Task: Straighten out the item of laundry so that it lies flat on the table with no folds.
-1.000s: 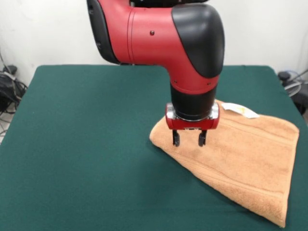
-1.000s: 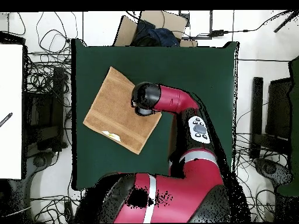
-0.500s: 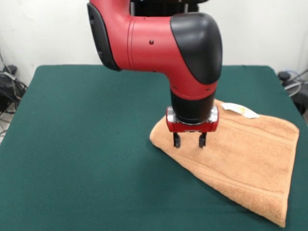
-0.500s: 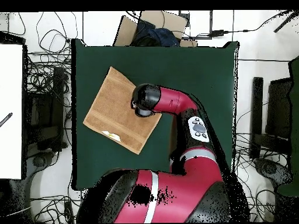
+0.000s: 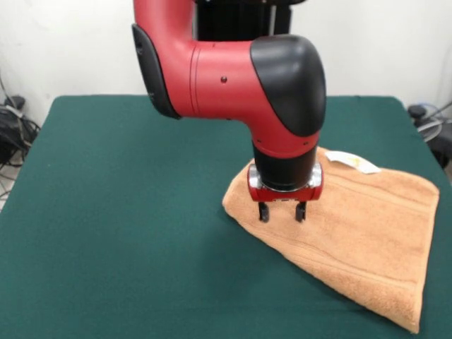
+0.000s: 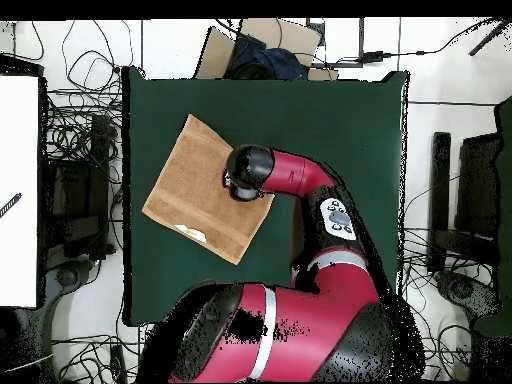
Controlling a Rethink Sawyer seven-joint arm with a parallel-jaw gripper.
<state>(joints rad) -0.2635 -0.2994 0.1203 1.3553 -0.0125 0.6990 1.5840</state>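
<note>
The light orange-brown terry towel [image 5: 360, 233] lies on the dark green table [image 5: 120, 212] at the right of the front view, folded into a tapering wedge, with its white label [image 5: 351, 162] at the far edge. In the overhead view the towel [image 6: 195, 185] lies at the table's left. My gripper [image 5: 282, 212] is open, its two black fingertips [image 5: 263, 212] pointing down at the towel's left rounded corner, at or just above the cloth. In the overhead view the arm's wrist [image 6: 248, 172] covers the gripper at the towel's right edge.
The red and black arm [image 5: 233, 78] hangs over the table's middle. In the front view the towel's near corner [image 5: 413, 325] reaches close to the table's front right edge. Cables and boxes [image 6: 75, 190] lie on the floor around the table.
My gripper has dropped a little lower and shifted slightly right onto the towel's left corner. The towel's left corner has moved slightly right; the rest has not visibly moved.
</note>
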